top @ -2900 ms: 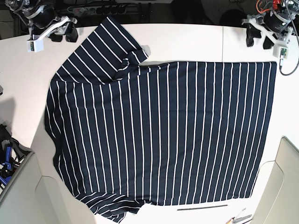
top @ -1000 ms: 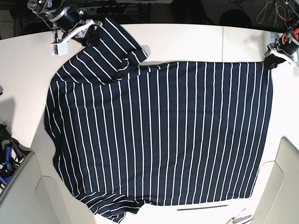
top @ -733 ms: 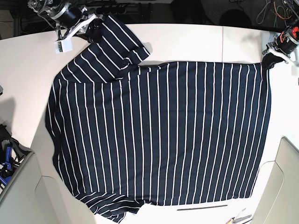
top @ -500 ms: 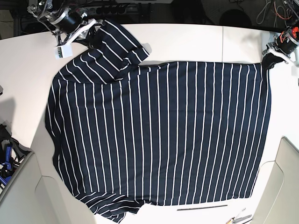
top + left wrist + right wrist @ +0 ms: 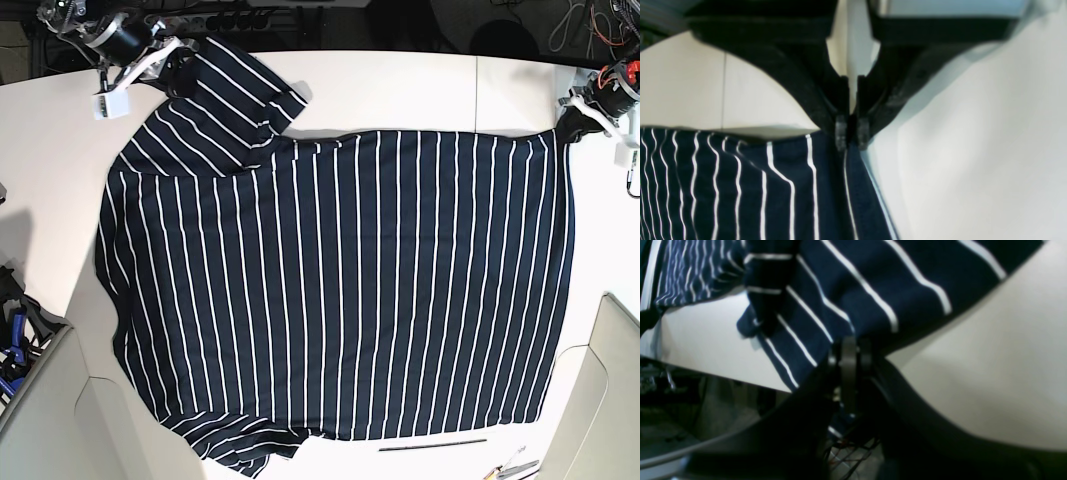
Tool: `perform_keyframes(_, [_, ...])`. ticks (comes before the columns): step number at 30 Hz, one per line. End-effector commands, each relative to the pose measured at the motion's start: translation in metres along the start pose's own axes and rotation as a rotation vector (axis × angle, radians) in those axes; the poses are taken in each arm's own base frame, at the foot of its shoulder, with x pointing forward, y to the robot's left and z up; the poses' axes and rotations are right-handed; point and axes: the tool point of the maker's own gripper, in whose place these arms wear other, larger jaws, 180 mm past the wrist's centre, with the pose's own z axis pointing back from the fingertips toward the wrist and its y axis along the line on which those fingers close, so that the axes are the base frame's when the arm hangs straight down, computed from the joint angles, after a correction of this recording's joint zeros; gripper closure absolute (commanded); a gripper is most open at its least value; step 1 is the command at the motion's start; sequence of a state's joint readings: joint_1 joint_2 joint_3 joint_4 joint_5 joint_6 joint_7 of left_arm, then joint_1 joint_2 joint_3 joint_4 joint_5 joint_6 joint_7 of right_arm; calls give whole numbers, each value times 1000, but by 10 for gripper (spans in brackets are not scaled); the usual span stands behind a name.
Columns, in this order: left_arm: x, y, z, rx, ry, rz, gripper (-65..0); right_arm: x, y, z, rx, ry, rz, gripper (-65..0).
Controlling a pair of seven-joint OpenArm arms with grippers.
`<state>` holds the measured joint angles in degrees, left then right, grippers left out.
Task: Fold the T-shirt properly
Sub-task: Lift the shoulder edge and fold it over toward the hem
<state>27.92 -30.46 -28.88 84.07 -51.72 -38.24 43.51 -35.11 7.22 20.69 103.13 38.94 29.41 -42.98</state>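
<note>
T-shirt (image 5: 340, 285) lies spread flat across the white counter (image 5: 400, 85), stripes running from the far edge toward the near edge. At far left in the base view, my right gripper (image 5: 172, 68) is clamped on the upper sleeve; the right wrist view shows its jaws pressed together with striped cloth pinched between them. A second ago that gripper stood beside the sleeve with its jaws not yet fully shut; now the sleeve edge is drawn a little outward, toward the counter's far corner. At far right, my left gripper (image 5: 572, 122) is clamped on the hem corner, which the left wrist view shows caught between narrow jaws. That corner has since pulled into a slight peak toward the gripper. Judgement: both far-edge holds now seem secured, so the first fold can begin. A thin dark rod (image 5: 433, 444) lies near the shirt's near edge, apart from the cloth
</note>
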Motion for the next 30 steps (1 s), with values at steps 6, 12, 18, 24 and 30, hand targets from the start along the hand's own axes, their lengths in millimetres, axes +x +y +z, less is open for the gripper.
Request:
perform_keyframes(6, [12,-9,12,-24,-26,-51,0,4,1,25,21,-55,-27,0])
perform_keyframes(12, [42,-16,24,-21,-107,-106,0,29,11,48,11,-129,35,0])
perform_keyframes(18, [74,-18,31,-16,-209,-125,0,80,16,70,-29,-265,144,0])
perform_keyframes(24, [108,-18,28,4,-290,-162,0,120,9,69,-62,-364,200,0])
perform_keyframes(30, [140,-2,23,68,-368,-138,0,165,4,62,-70,-455,250,0])
